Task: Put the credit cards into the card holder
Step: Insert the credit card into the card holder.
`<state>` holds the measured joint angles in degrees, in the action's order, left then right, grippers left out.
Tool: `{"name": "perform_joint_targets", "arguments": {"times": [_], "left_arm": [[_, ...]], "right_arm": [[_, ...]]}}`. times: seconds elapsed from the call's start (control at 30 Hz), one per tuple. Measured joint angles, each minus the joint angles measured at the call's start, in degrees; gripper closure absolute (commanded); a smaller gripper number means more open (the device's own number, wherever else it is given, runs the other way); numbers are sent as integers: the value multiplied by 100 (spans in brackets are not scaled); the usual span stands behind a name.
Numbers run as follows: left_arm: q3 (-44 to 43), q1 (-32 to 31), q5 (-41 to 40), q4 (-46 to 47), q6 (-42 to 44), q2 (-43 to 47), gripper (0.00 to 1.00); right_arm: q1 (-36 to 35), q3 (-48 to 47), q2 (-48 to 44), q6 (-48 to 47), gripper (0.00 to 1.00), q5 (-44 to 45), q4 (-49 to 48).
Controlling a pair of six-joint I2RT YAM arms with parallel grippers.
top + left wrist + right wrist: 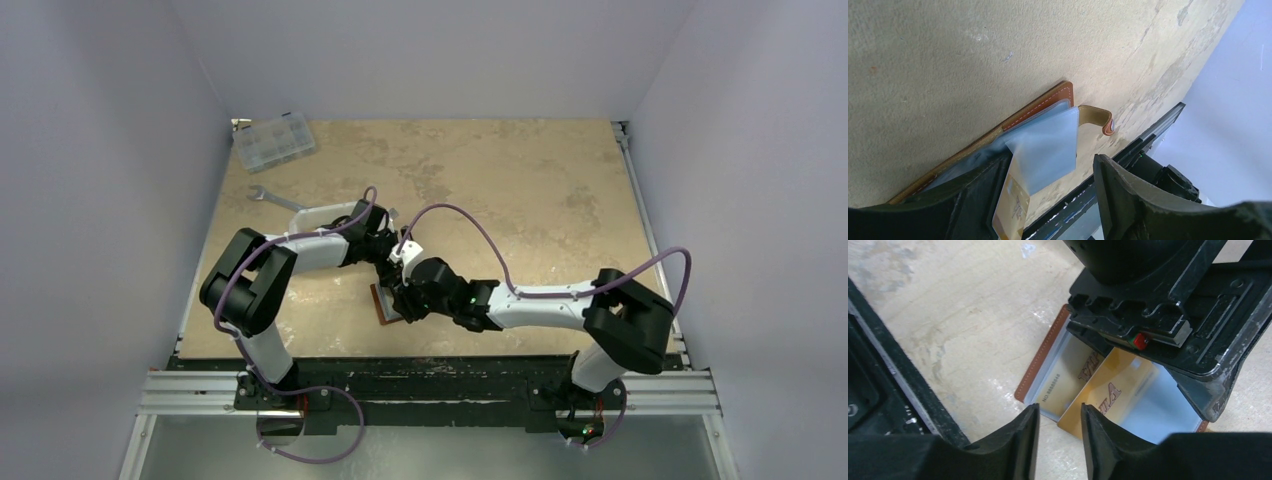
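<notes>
credit cards (1118,390) lie on the card holder (1040,365) (near the table's (520,180) front edge), wrench (272,197) well behind it.

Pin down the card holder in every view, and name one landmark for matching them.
Top external: card holder at centre, mostly hidden.
Left wrist: its brown edge runs lower left to centre.
Right wrist: centre, lying open.
Landmark: gold card, in both wrist views.

Soft, even light from above keeps the tan surface (520,200) bright, with faint shadows under the arms (330,250). In the left wrist view the light blue card (1048,150) looks hazy.
</notes>
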<state>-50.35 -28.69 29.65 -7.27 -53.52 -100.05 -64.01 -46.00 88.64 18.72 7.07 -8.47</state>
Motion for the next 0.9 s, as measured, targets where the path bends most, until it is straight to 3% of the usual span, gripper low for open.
{"name": "perform_joint_targets", "arguments": {"times": [0.27, 0.6, 0.9], "left_arm": [[0, 7, 11, -7, 2, 0, 35], [-57, 33, 11, -186, 57, 0, 35], [-225, 81, -9, -584, 240, -33, 35]], "right_arm": [[-2, -188, 417, -129, 55, 262, 22], [-63, -295, 501, -227, 83, 599, 125], [-131, -356, 636, -431, 87, 702, 26]]}}
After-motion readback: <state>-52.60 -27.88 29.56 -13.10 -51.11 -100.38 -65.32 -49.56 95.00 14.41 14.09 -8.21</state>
